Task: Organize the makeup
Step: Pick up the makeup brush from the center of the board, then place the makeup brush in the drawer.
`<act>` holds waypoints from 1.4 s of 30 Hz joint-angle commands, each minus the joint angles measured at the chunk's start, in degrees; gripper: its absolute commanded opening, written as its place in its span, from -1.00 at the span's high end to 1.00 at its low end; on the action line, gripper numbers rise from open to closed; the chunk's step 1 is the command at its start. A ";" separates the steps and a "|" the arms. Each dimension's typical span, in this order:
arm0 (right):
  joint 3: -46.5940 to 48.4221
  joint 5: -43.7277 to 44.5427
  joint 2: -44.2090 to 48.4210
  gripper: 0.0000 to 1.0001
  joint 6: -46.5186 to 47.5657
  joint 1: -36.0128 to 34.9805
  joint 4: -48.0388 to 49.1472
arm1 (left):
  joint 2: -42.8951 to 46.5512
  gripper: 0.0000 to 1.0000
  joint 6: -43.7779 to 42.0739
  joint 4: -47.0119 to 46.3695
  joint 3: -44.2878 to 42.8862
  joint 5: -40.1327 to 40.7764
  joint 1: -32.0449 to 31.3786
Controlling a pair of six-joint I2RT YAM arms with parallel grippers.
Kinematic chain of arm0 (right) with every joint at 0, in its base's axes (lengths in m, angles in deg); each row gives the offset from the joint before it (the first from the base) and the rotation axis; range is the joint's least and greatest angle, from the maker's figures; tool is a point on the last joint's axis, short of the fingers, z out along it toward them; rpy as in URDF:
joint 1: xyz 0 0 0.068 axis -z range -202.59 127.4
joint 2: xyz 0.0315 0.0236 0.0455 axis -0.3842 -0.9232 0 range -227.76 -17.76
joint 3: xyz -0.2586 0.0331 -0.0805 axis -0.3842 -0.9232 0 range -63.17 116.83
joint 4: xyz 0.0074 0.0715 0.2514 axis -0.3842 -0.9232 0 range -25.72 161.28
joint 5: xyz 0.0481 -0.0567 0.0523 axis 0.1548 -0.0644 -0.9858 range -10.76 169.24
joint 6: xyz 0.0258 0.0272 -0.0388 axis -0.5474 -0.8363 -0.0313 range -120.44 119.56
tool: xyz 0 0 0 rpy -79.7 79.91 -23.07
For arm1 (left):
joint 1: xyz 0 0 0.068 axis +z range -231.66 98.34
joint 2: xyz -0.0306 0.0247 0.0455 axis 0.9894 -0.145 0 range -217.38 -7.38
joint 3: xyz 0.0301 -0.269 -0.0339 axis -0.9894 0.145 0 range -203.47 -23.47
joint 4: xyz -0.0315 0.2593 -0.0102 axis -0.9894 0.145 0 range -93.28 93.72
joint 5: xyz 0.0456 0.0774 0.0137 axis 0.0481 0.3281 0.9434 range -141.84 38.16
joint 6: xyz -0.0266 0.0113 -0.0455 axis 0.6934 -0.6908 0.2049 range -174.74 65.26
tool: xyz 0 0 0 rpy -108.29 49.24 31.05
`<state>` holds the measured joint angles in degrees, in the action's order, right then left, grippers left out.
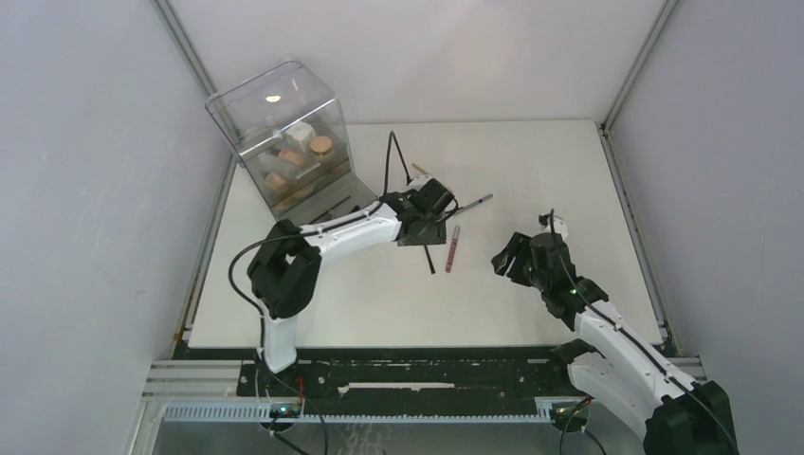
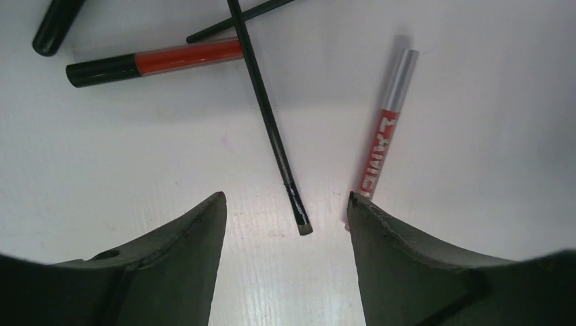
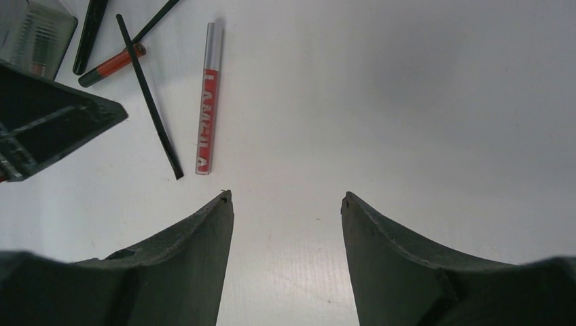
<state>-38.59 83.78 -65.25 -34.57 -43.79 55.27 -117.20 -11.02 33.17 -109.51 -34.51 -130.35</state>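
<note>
Mid-bench, toward the far edge: left gripper [image 2: 286, 197] sits low over the bench [image 1: 531, 171], fingers spread, pinching nothing. Thin black brush [image 2: 268, 122] lies flat with its tip end between the two fingers, touching neither. Silver-capped lip tube [image 2: 380, 142] lies just right of the brush. Its red end is at the right finger; cannot tell if they touch. Black-capped lip tube [image 2: 170, 60] lies further out, with the brush crossing over its red end. Second brush [image 2: 238, 17] crosses the first one there too. Black stick [image 2: 58, 24] lies beside them, only partly in view. Right gripper [image 3: 286, 195] is right of the pile, toward the right edge, apart from it. Its fingers are spread over white bench surface, holding nothing. Clear box [image 1: 284, 142] stands at the far-left corner. It holds a tan compact [image 1: 322, 144], a white cube [image 1: 301, 133] and other small pieces too blurred to name.
</note>
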 commanded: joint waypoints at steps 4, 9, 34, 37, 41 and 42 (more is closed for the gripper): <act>0.76 0.97 1.49 -0.34 1.09 0.54 0.06 | -4.75 -0.31 5.97 -1.68 -1.94 1.24 -0.01; 0.77 0.00 0.92 -0.34 0.58 0.62 0.84 | -9.27 -0.06 5.06 -0.17 -5.72 4.08 0.33; 0.80 -1.51 -0.99 -0.34 0.30 0.74 2.66 | 6.06 1.00 -14.83 -2.60 -1.34 17.63 1.21; 0.77 -1.19 -0.78 -0.34 0.34 0.72 2.44 | 11.73 1.00 -33.14 -8.75 2.70 13.76 2.02; 0.82 -1.52 -1.09 -0.34 0.52 0.78 2.93 | 13.49 0.94 -54.38 -9.31 5.48 24.24 2.72; 0.80 -1.54 -1.18 -0.34 0.44 0.75 3.06 | 13.72 0.92 -57.84 -11.03 7.09 27.36 3.34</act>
<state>-38.59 82.33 -66.43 -34.22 -43.30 55.27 -105.14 -43.91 27.18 -107.39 -18.91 -128.49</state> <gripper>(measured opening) 0.670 0.036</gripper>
